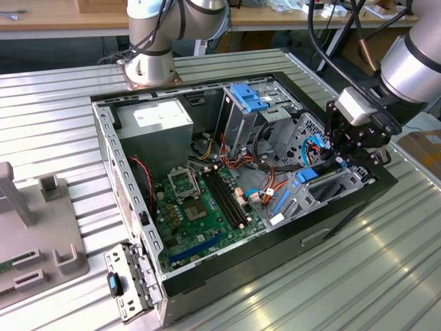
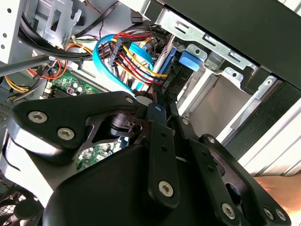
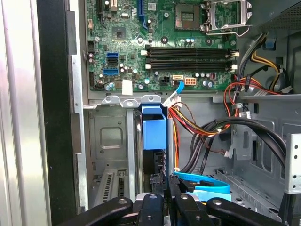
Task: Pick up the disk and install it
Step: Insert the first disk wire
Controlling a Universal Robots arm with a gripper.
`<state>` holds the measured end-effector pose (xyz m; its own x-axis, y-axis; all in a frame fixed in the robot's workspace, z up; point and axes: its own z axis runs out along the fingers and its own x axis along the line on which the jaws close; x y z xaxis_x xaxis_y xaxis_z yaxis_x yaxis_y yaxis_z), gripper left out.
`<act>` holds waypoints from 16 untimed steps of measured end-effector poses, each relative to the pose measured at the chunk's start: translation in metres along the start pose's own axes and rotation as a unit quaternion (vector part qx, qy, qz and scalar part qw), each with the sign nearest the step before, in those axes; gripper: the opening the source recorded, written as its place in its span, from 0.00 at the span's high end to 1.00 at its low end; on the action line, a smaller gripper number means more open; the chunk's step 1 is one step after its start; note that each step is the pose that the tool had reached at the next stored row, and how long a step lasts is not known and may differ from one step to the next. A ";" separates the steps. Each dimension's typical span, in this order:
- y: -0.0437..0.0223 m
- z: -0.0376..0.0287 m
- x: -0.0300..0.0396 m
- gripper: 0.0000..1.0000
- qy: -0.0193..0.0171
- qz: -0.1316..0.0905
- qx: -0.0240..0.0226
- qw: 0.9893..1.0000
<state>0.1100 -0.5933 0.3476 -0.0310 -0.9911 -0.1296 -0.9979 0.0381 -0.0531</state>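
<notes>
The disk stands on edge in the grey drive bay at the exterior view's right end of the open computer case, its blue carrier facing the motherboard. Its blue tab sits by the bay's metal rim. My gripper hangs over that bay with its black fingers drawn together, shut. The fingertips meet at the disk's near end, beside the power and data plugs. In the second wrist view my gripper points at the disk's dark edge. Whether the tips touch the disk is unclear.
Red, yellow and black power wires and a blue flat cable crowd the space beside the bay. A grey power-supply box, an upright cage with a blue bracket and the green motherboard fill the case. A grey fixture stands on the ribbed table.
</notes>
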 end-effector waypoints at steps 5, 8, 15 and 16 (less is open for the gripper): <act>0.0000 0.0007 0.0000 0.84 0.000 0.000 0.000 1.000; 0.0001 0.0017 0.0002 0.84 0.000 0.000 0.000 1.000; 0.0000 -0.0008 -0.0002 0.84 0.000 0.000 0.000 1.000; 0.0000 -0.0008 -0.0002 0.84 0.000 0.000 0.000 1.000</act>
<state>0.1100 -0.5933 0.3485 -0.0311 -0.9910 -0.1301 -0.9979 0.0383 -0.0532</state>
